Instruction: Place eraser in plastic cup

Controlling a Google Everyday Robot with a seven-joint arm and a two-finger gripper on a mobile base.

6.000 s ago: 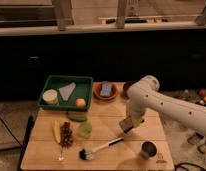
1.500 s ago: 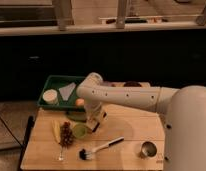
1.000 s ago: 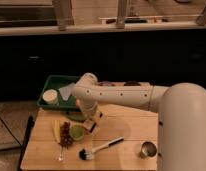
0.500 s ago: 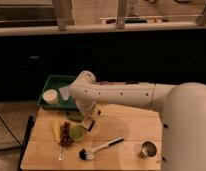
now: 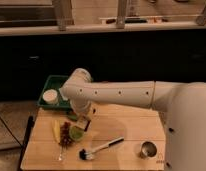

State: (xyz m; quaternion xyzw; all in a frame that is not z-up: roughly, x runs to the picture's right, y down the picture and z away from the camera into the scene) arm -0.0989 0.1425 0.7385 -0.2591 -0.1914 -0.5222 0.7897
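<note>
My gripper (image 5: 84, 121) hangs from the white arm at the left of the wooden table, pointing down. It is shut on the eraser (image 5: 83, 125), a small tan block, which it holds just above and to the right of the plastic cup (image 5: 76, 133). The pale-green cup stands upright on the table, and the eraser's lower edge is at its right rim. The arm hides the gripper's upper part.
A green tray (image 5: 48, 83) with a white bowl (image 5: 49, 96) lies at the back left. A banana (image 5: 57, 130) and grapes (image 5: 66, 140) lie left of the cup. A black-and-white dish brush (image 5: 99, 149) lies in front, and a steel cup (image 5: 146, 149) stands at the front right.
The arm has swung from the right side of the table to the left with the eraser in the gripper. In the last second it shifted a little further left, over the green cup.
</note>
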